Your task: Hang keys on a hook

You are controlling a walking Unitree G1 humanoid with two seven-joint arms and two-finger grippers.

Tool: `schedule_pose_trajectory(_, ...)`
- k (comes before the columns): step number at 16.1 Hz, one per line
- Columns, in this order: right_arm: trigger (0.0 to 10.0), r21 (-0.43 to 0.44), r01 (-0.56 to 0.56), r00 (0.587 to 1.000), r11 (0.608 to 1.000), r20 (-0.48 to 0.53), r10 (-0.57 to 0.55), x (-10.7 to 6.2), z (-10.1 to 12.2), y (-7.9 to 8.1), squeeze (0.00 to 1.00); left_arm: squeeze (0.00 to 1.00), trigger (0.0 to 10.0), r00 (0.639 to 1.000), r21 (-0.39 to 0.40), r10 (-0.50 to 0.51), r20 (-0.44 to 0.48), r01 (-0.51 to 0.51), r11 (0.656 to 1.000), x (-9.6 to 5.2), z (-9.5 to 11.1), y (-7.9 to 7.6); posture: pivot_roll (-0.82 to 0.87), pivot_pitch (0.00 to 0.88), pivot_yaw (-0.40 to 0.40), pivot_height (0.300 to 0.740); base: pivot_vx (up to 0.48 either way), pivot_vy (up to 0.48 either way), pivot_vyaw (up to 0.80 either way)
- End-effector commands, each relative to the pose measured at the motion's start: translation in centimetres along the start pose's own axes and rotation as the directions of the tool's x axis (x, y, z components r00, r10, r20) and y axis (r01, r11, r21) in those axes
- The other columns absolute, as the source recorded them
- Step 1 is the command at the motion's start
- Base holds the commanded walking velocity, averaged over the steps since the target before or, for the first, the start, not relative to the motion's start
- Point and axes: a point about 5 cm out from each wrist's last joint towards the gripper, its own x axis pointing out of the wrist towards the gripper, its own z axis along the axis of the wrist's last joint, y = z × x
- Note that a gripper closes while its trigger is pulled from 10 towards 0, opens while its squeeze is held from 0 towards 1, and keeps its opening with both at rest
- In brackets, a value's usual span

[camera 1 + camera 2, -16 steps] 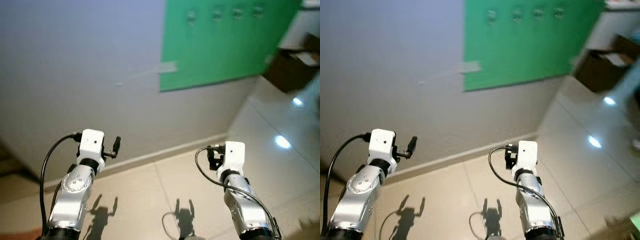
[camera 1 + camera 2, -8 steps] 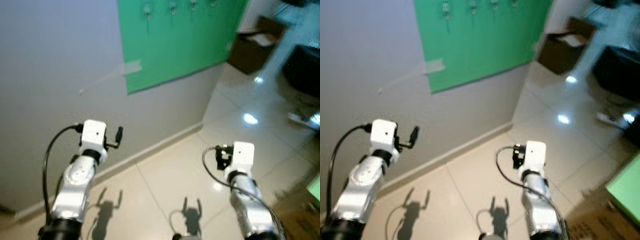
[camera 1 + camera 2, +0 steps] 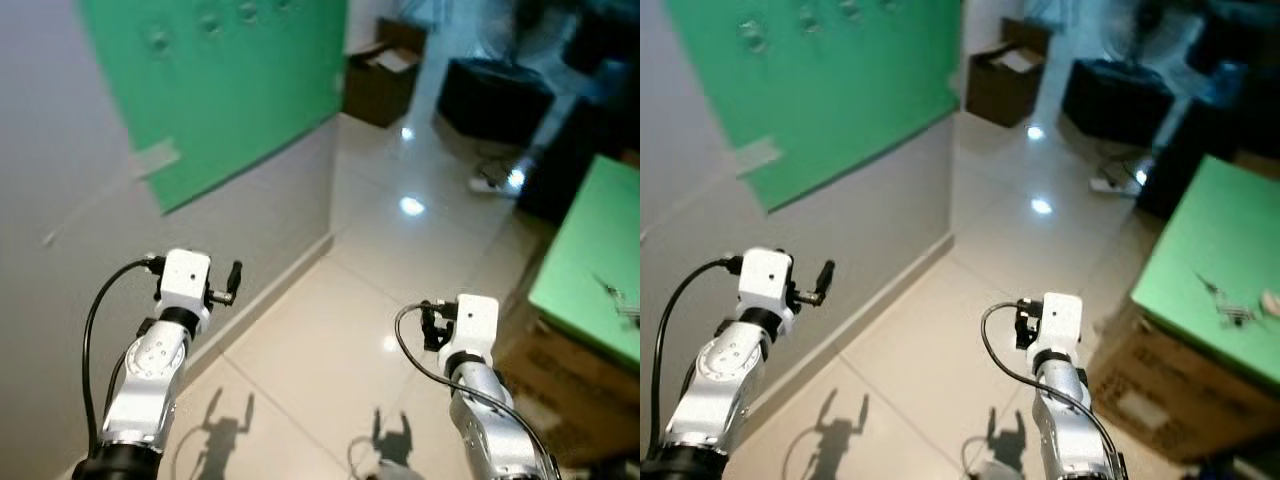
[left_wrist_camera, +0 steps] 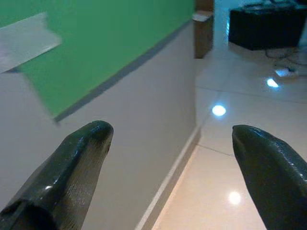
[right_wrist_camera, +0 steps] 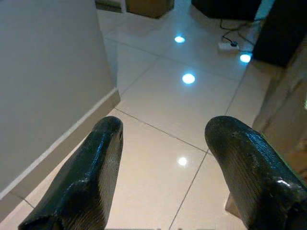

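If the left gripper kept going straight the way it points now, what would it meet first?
Probably the grey wall below the green board; the left gripper, open and empty, aims near the wall's base, though depth is unclear.

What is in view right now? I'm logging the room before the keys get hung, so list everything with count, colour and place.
Green panel: one, green, on the grey wall to the robot's left, blurred hooks along its top.
Tape strip: one, pale, at the panel's lower corner.
Green-topped surface: one, to the right, small metal items on it, possibly keys.
Cardboard boxes: brown, one under that surface, one open, far along the wall.
Dark furniture: black, far back.
Left gripper: open, empty.
Right gripper: open, empty.
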Motion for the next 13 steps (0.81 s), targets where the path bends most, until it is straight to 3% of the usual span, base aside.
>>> schedule_pose_trajectory(1, 10.0, -0.043, -0.019, 1.0, 0.999, 0.014, 0.02, 0.3, 0.4, -0.3, 0.0, 0.0, 10.0, 1.0, 0.006, -0.03, 0.001, 0.03, 1.0, 0.0, 0.1, -0.7, -0.05, 0.0, 0.032, 0.74, 0.0, 0.0, -0.8)
schedule_pose_trajectory(6, 10.0, -0.071, -0.102, 0.994, 0.992, 0.025, 0.104, 0.9, 0.7, 1.3, 0.0, 0.0, 10.0, 0.997, -0.037, 0.074, -0.017, -0.074, 0.997, -0.7, -0.3, 0.8, -0.04, 0.0, 0.038, 0.74, 0.0, 0.0, -0.8)
schedule_pose_trajectory(8, 10.0, -0.112, -0.153, 0.986, 0.982, 0.044, 0.158, 1.4, 1.3, 1.9, 0.0, 0.0, 10.0, 0.998, -0.021, 0.06, -0.024, -0.06, 0.998, -1.0, -0.5, 0.4, -0.02, 0.0, 0.014, 0.74, 0.0, 0.0, -0.8)
schedule_pose_trajectory(11, 10.0, -0.1, -0.168, 0.982, 0.981, 0.07, 0.176, 2.0, 2.2, 2.0, 0.0, 0.0, 10.0, 0.996, -0.021, 0.089, -0.024, -0.089, 0.996, -1.1, -0.5, 0.5, 0.0, 0.0, -0.014, 0.74, 0.0, 0.0, -0.14)
schedule_pose_trajectory(13, 10.0, -0.099, -0.178, 0.98, 0.979, 0.077, 0.186, 2.3, 2.3, 2.3, 0.0, 0.0, 10.0, 0.996, 0.021, 0.089, -0.027, -0.088, 0.996, -1.2, -0.4, 0.5, 0.02, 0.0, -0.024, 0.74, 0.0, 0.0, 0.0)
